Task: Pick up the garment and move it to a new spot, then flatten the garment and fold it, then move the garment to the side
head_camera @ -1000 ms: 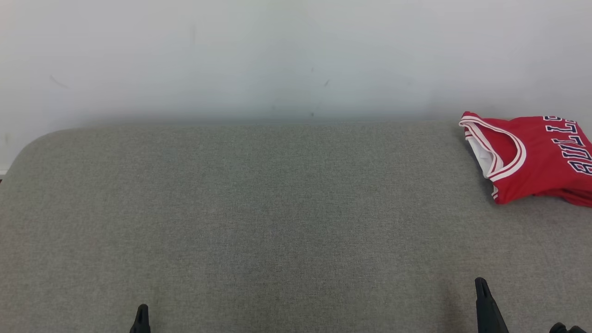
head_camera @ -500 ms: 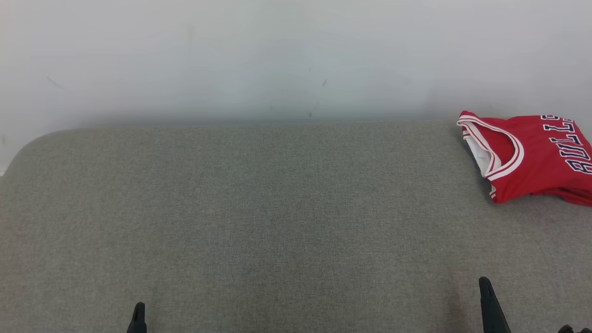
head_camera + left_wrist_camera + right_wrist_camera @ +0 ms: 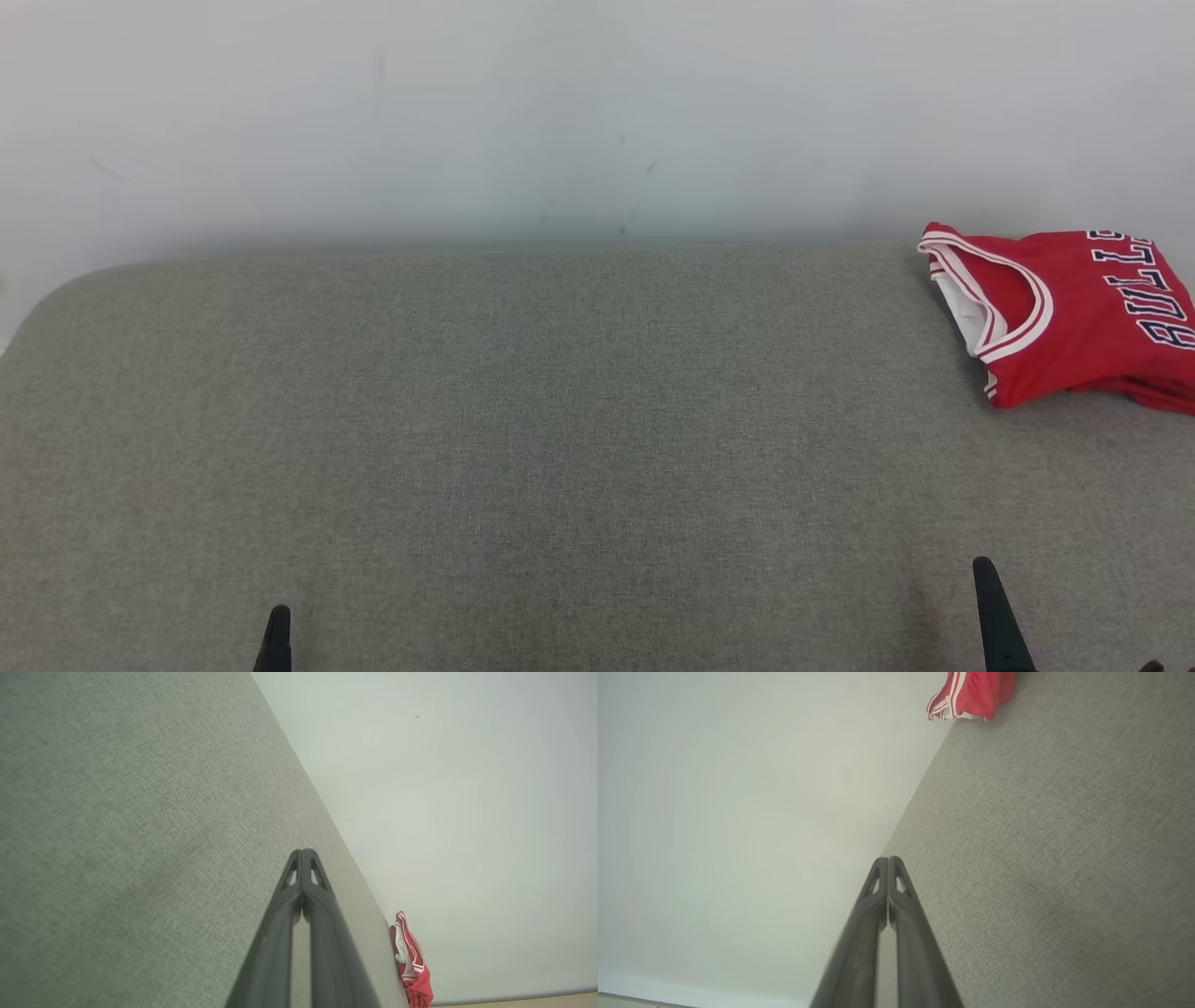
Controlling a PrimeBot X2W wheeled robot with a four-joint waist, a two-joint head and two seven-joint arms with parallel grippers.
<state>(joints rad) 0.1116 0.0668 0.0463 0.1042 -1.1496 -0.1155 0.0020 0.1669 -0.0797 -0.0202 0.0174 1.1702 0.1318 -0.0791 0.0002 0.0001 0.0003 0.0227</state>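
The garment [image 3: 1074,313] is a red jersey with white trim and dark lettering, folded, lying at the far right of the grey fabric surface [image 3: 560,420] against the wall. It appears small at the surface's far edge in the left wrist view [image 3: 411,961] and at the top of the right wrist view [image 3: 971,693]. My left gripper [image 3: 277,616] pokes up at the bottom left, shut and empty, as its own view confirms [image 3: 303,851]. My right gripper [image 3: 982,566] stands at the bottom right, well short of the jersey, also shut with nothing in it [image 3: 887,859].
A pale wall [image 3: 560,112] runs directly behind the grey surface. The surface's far left corner [image 3: 65,289] is rounded. Wide bare fabric lies between the two grippers and the wall.
The whole head picture has shifted slightly left, so the camera moved. The jersey lies as before; both gripper tips sit a touch higher and further apart in the picture.
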